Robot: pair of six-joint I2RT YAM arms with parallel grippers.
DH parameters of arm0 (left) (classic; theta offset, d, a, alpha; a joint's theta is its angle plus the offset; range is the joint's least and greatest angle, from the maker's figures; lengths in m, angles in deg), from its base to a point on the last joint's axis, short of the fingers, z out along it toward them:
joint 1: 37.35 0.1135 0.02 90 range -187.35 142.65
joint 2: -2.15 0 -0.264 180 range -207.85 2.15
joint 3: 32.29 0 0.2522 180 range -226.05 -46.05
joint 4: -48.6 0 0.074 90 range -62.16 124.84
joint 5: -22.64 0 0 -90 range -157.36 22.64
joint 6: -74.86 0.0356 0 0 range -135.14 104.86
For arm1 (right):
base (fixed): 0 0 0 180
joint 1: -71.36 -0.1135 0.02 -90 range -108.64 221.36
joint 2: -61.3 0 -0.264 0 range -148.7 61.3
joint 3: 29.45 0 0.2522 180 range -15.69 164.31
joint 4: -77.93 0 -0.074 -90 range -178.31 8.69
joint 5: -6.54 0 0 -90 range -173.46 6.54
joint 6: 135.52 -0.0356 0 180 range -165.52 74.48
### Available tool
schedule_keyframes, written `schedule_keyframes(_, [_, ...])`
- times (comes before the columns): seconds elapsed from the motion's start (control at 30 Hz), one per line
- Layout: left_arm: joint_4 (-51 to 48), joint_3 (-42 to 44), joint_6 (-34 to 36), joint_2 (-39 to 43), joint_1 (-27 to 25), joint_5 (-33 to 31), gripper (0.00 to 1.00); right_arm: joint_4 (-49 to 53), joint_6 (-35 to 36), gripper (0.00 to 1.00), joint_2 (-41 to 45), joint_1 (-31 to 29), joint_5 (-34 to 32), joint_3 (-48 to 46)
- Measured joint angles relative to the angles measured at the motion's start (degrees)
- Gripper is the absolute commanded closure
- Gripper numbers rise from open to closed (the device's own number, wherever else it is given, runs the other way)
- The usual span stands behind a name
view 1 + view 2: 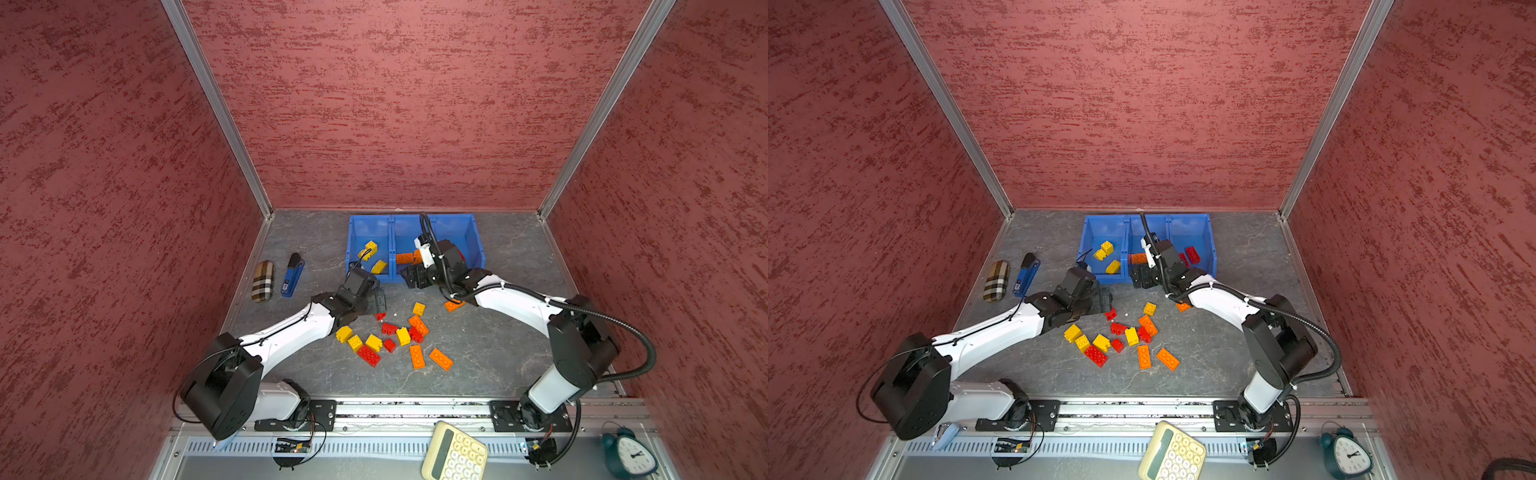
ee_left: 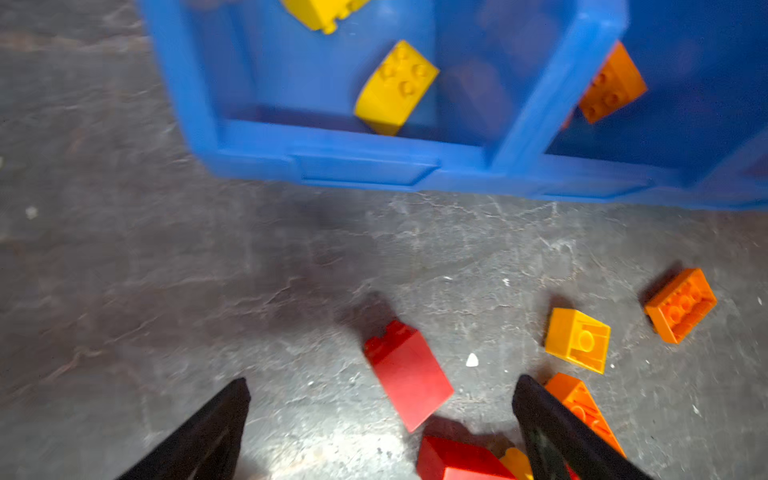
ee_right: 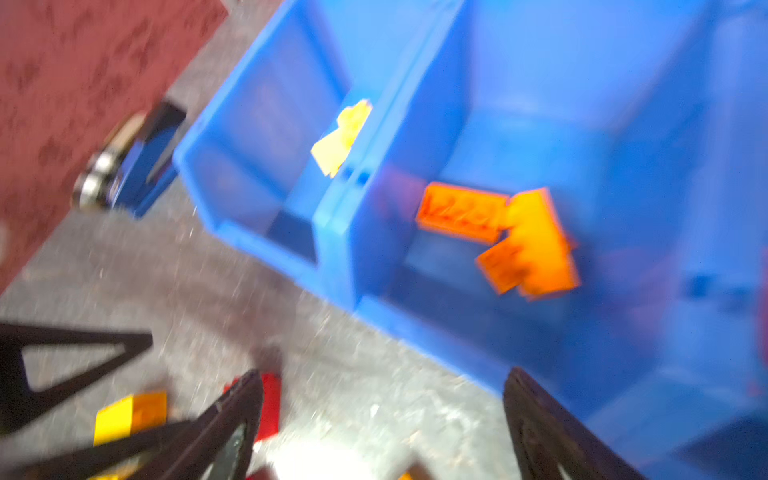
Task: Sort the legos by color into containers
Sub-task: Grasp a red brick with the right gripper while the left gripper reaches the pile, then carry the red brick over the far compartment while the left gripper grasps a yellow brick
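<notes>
Done: containers (image 1: 370,224) held a few sorted legos (image 1: 379,266) | Remaining: over a dozen loose on counter (image 1: 498,353) | left fingers (image 2: 216,432) apart, empty | right fingers (image 3: 540,428) apart, empty

The right arm (image 1: 511,299) hides the middle bin's (image 1: 409,232) front and most of the right bin (image 1: 457,228); in a top view only a sliver of red lego (image 1: 459,253) shows there. An orange lego (image 1: 453,306) near the tabletop's middle lies half under that arm. The right wrist view is smeared, with the studs of the orange legos (image 3: 498,237) unreadable. The bottom edge cuts the calculator (image 1: 453,453). A white speck (image 2: 471,360) is too small to tell.
</notes>
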Motion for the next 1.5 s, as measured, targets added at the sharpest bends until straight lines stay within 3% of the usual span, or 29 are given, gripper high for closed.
schedule_keyframes(0.23, [-7.54,1.14,-8.52,6.6,6.64,-7.17,0.01,4.66,1.38,0.08,-9.16,-11.34,0.04,4.11])
schedule_keyframes(0.47, [-12.83,2.56,-12.72,7.78,8.96,-8.96,0.01,11.34,4.04,0.13,-19.12,-14.86,-2.54,12.85])
schedule_keyframes(0.93, [-16.59,4.63,-16.44,8.83,9.14,-9.9,0.01,14.34,4.2,0.65,-22.56,-14.78,-6.47,16.92])
schedule_keyframes(1.2, [-18.01,4.61,-17.33,8.81,7.5,-7.58,0.01,10.84,4.68,0.71,-16.68,-14.38,-8.92,10.8])
schedule_keyframes(1.37, [-22.67,3.91,-19.34,8.79,4.9,-5.73,0.01,6.82,5.05,0.71,-5.27,-12.0,-9.25,3.65])
schedule_keyframes(1.5, [-25.33,3.61,-21.46,8.76,2.99,-2.8,0.01,2.82,5.01,0.7,4.5,-5.51,-9.57,-0.9])
